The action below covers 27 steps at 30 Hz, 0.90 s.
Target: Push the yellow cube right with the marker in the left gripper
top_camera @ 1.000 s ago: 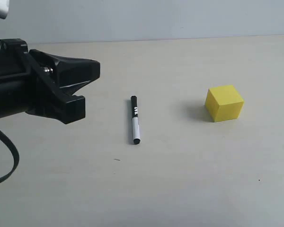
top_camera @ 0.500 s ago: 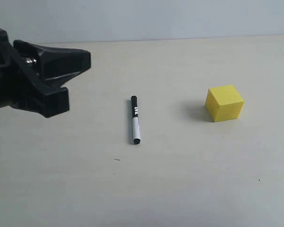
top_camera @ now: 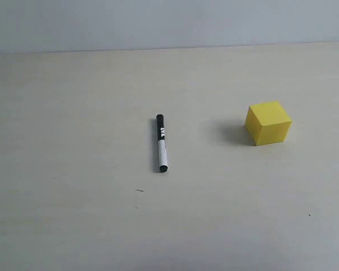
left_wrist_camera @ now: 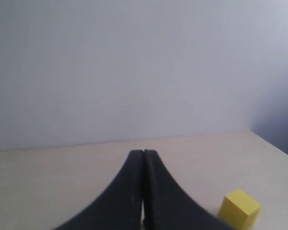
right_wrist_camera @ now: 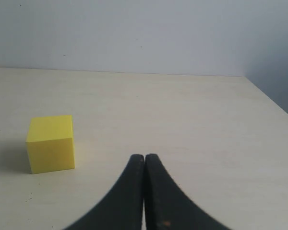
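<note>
Looking at the table: you have a pale beige matte table carrying both task things.
Left hand: your black two-fingered left hand has its fingers pressed tight together and grips nothing.
Right hand: your black two-fingered right hand is likewise closed and empty.
Cube: the small bright-yellow matte cube stands flat on the table, on the right of the exterior view.
Marker: the slim white-barrelled marker with a black cap lies flat on the table, well left of the cube, touching neither hand.

Soft even light, fingers seemingly defocused
</note>
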Tool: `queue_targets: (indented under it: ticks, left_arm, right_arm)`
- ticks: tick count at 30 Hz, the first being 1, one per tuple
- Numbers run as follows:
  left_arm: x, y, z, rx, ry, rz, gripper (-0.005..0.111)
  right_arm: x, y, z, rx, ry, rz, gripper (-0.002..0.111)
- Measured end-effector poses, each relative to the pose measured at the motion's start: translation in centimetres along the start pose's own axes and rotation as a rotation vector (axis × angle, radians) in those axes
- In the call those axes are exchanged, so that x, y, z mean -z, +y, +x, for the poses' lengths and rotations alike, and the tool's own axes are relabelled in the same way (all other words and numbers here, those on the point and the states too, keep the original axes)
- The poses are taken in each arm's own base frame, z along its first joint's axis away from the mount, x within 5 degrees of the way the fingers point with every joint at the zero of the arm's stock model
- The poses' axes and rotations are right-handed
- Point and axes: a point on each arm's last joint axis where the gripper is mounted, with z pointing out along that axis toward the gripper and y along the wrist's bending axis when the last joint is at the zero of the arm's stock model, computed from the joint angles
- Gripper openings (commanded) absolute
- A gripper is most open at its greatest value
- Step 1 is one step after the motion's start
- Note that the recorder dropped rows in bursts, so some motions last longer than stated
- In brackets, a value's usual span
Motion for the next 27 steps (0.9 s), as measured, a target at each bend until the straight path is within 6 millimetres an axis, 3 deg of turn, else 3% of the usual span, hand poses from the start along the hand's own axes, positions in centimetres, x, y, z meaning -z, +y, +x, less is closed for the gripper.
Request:
queue_targets:
  ticks: [9, 14, 27]
  left_arm:
    - [5.2, 1.4, 2.6, -0.003, -0.168, -0.099, 0.000]
    - [6.9, 1.5, 4.2, -0.056, -0.232, -0.094, 0.000]
    - [5.7, 2.8, 9.4, -0.261, -0.058, -0.147, 0.000]
  right_arm:
    - [0.0, 0.0, 0.0, 0.000, 0.000, 0.000, 0.000]
    - [0.0, 0.0, 0.0, 0.000, 0.000, 0.000, 0.000]
    - [0.0, 0.0, 0.0, 0.000, 0.000, 0.000, 0.000]
